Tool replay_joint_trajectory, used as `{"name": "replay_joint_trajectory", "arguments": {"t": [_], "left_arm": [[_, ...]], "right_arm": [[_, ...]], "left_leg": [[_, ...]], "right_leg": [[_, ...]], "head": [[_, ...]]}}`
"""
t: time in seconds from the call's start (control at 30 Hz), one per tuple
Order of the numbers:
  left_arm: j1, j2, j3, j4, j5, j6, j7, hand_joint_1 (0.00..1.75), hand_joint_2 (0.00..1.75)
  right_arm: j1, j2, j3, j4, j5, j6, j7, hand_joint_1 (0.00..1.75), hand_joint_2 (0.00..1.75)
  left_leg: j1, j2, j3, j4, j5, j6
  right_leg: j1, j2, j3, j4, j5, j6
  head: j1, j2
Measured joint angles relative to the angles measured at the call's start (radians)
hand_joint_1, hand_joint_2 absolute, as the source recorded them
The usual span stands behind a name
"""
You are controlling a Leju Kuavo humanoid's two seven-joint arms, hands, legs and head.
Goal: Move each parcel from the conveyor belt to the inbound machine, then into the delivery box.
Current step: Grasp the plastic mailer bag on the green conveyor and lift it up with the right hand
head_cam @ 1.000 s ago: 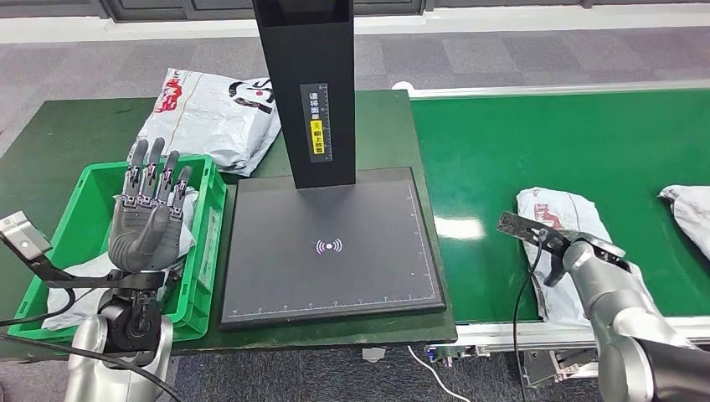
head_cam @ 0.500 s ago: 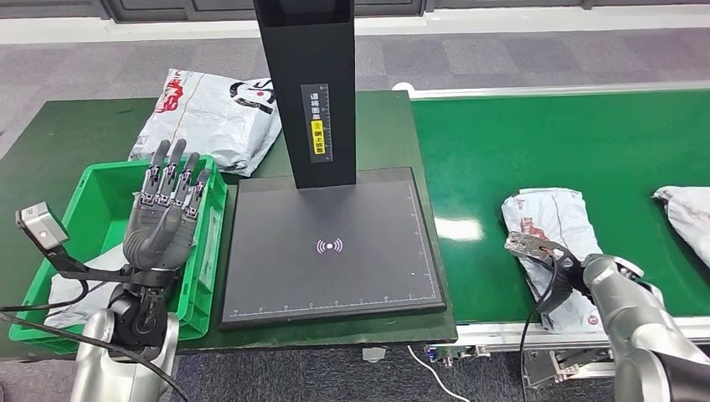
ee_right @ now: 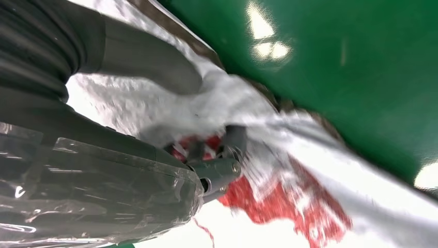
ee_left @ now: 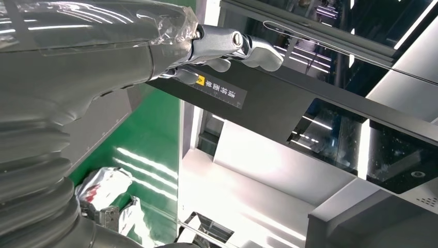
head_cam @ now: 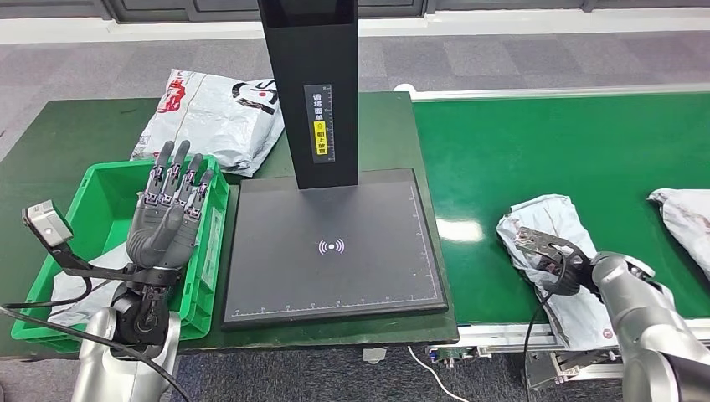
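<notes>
- conveyor belt (head_cam: 586, 142) carried a grey parcel (head_cam: 544, 219) near its front edge, another parcel (head_cam: 686, 213) off at the far right
- green delivery box (head_cam: 100, 180) had a grey parcel (head_cam: 75, 289) lying inside
- left hand (head_cam: 167, 219) was above the box, fingers spread, holding nothing
- right hand (head_cam: 557, 266) was pressed into the belt parcel, fingers curled on it
</notes>
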Motion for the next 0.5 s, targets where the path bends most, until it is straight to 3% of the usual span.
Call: {"name": "replay_joint_trajectory", "arguments": {"t": [0.5], "left_arm": [[0.015,0.002,0.0,-0.019,0.009,0.012,-0.006,0.0,1.75]], "right_arm": [[0.037,-0.001,0.0,0.0,-0.009,-0.047,-0.006,1.75,1.75]], "left_leg": [[0.0,-0.002,-0.002,0.0,0.0,0.0]], "right_leg": [[0.0,-0.001,-0.001,0.0,-0.001,0.001]], "head": [[0.0,0.0]]}}
